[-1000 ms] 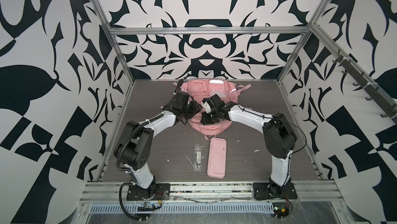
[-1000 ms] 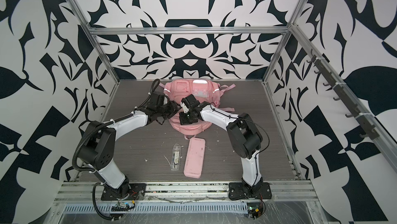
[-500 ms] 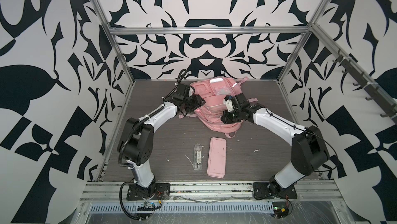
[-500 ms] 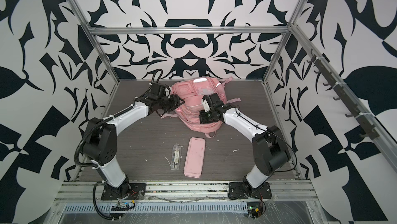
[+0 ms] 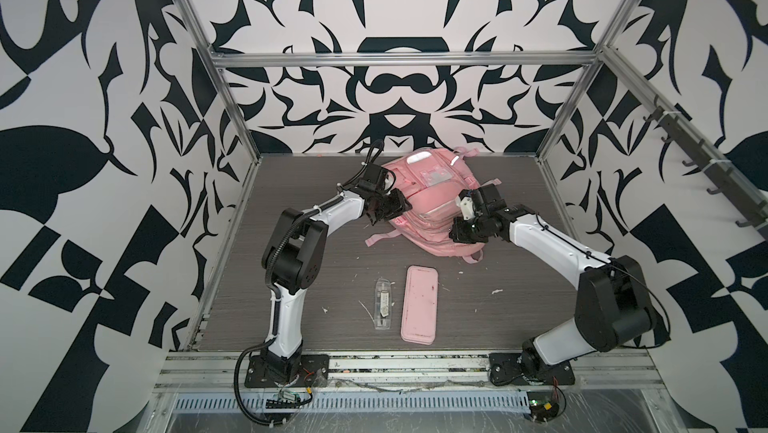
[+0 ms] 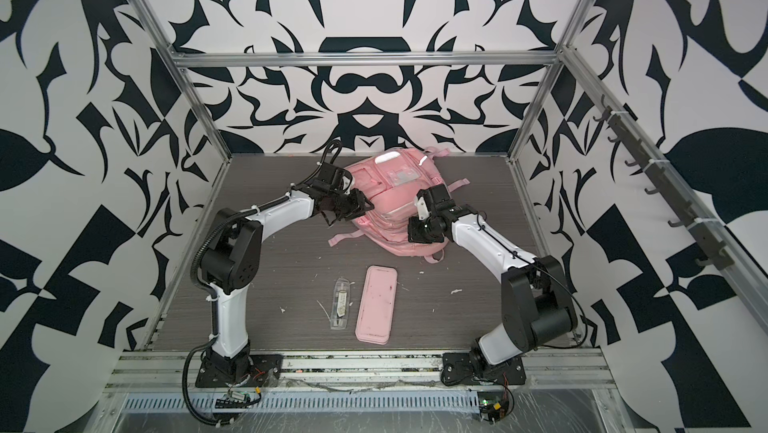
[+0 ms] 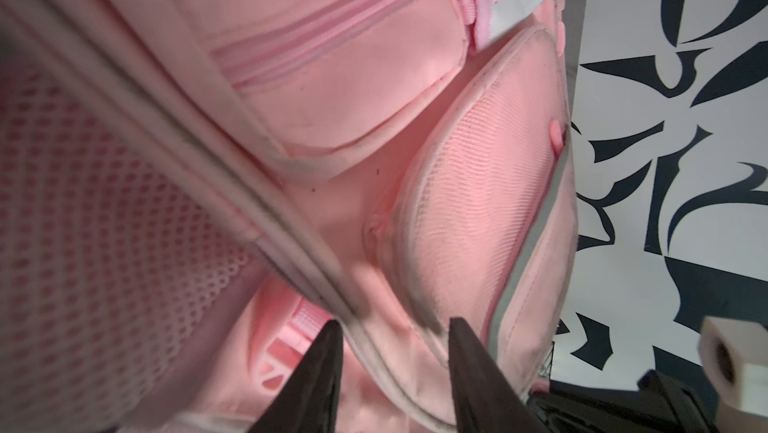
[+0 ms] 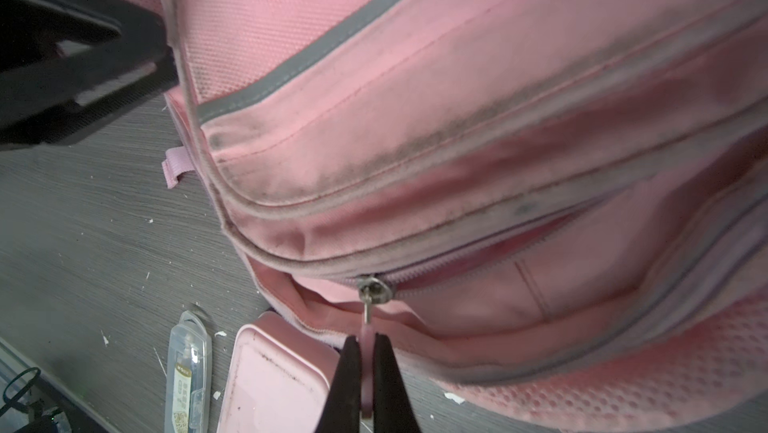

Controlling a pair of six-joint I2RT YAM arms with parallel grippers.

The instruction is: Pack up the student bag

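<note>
The student bag, a soft pink backpack, lies at the back middle of the table with its front pockets up. My left gripper is at its left side. In the left wrist view its jaws stand open around a piped fold of the bag. My right gripper is at the bag's near right edge. In the right wrist view it is shut on the pink zip pull under the metal slider. The zip beyond the slider gapes partly open on the bag.
A flat pink pencil case lies near the front middle. A clear plastic box lies just left of it. A loose pink strap trails from the bag's left side. White scraps dot the table.
Both arms swung the bag to the right, turning it. The right arm stretched out rightward with the zip pull. The left jaws narrowed on the fabric.
</note>
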